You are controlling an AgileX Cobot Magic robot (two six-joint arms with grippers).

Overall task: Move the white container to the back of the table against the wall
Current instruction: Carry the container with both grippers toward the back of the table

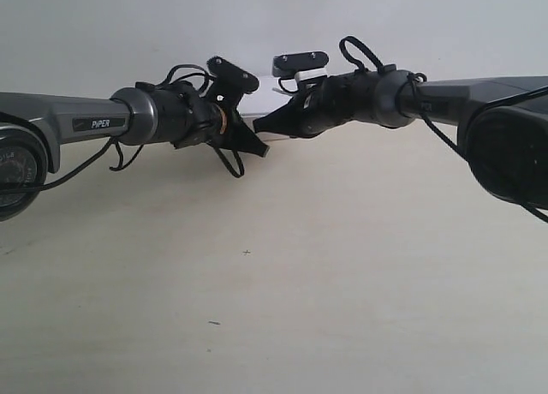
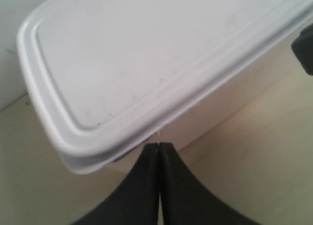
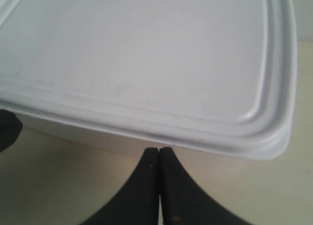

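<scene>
The white container (image 2: pixel 146 54) fills the left wrist view, lid on, with one rounded corner near the wall (image 2: pixel 10 49). My left gripper (image 2: pixel 159 146) is shut, its tips against the box's side just under the lid rim. In the right wrist view the white container (image 3: pixel 146 54) shows its long side, and my right gripper (image 3: pixel 159 149) is shut, tips at the side below the rim. In the exterior view both arms meet at the back of the table (image 1: pixel 274 283) by the wall (image 1: pixel 128 34). There the box is almost wholly hidden behind them.
The arm at the exterior view's left (image 1: pixel 103 124) and the arm at the exterior view's right (image 1: pixel 445 98) stretch low across the rear of the table, cables looping around them. Each wrist view catches the other gripper's dark tip (image 2: pixel 305 49) (image 3: pixel 7 129).
</scene>
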